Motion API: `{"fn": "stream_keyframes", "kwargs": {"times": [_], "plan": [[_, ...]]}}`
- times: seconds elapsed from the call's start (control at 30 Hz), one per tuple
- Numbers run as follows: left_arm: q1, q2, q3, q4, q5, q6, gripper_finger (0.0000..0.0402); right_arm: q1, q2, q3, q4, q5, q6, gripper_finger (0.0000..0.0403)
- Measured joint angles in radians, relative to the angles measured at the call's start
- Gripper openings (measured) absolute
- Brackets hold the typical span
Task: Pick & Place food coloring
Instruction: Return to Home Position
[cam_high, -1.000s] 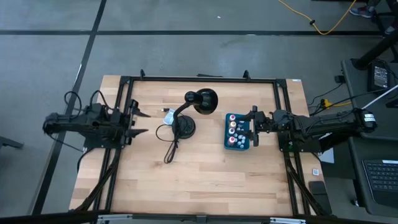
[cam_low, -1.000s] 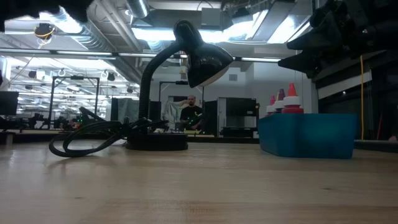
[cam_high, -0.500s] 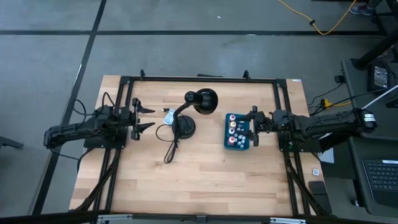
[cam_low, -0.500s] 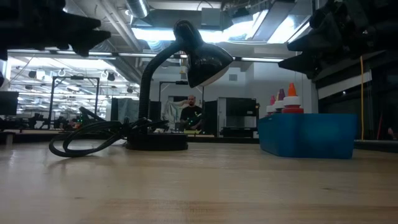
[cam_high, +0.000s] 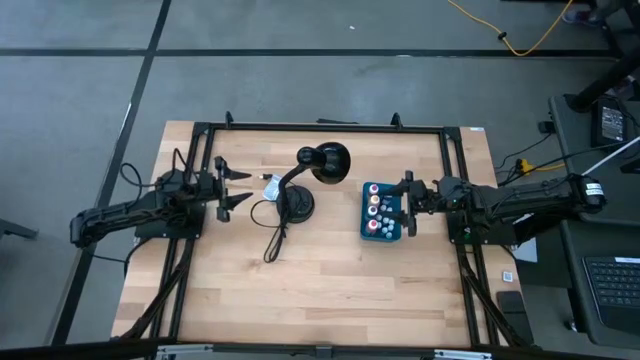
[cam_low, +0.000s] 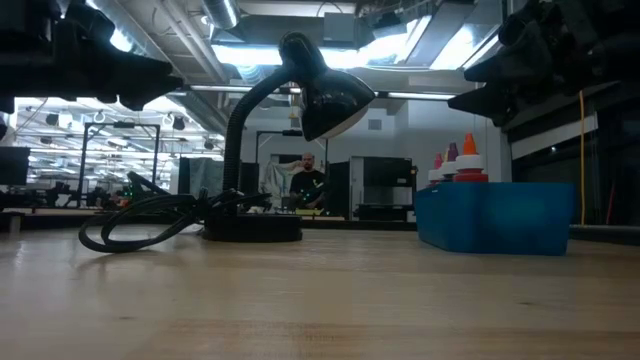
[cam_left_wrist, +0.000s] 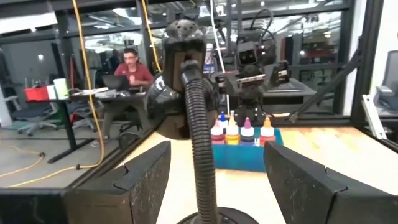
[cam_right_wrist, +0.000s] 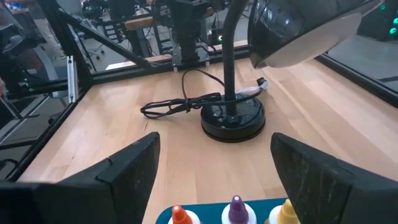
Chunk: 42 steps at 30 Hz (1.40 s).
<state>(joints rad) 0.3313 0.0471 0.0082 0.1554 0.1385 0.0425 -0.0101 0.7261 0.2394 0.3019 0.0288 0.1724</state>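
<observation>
Several small food coloring bottles with coloured caps stand upright in a teal box on the table's right half. In the low view their tips stick out above the box. My right gripper hovers open just right of the box and above it, and its wrist view looks down on three bottle tops. My left gripper is open above the table's left side, pointing level at the black desk lamp. Its wrist view shows the bottles behind the lamp's neck.
The black desk lamp stands mid-table between the two grippers, its base on the wood and its shade hanging toward the box. Its cable loops on the table toward the near side. A black frame rail rims the table.
My left arm has swung around, bringing its gripper down and toward the lamp, a little toward the table's far edge. In the low view it has come into sight at the upper left. Its fingers stay open.
</observation>
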Motion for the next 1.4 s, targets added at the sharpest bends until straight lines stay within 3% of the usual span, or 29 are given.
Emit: {"fn": "stream_keyframes", "kwargs": {"times": [0.23,0.37,0.6,0.8,1.1,1.4], "plan": [[0.0,0.0,0.0,0.003,-0.025,0.004,0.0251,0.0,-0.026,0.0,0.015,-0.027,-0.071,0.0307],[0.0,0.0,0.0,-0.004,-0.076,0.004,0.0251,0.0,-0.157,0.0,-0.015,-0.03,-0.08,0.0307],[0.0,0.0,0.0,-0.005,-0.101,0.005,0.0251,0.0,-0.429,0.0,-0.227,0.04,-0.052,0.0307],[0.0,0.0,0.0,-0.004,-0.101,0.005,0.0251,0.001,-0.563,0.0,-0.286,0.04,-0.063,0.0307],[0.0,0.0,0.0,-0.002,-0.101,0.005,0.0251,0.001,-0.679,-0.206,-0.035,0.056,-0.069,0.0307],[0.0,0.0,0.0,-0.002,-0.101,0.005,0.0251,0.001,-0.706,-0.233,-0.061,0.019,-0.045,0.0307]]}}
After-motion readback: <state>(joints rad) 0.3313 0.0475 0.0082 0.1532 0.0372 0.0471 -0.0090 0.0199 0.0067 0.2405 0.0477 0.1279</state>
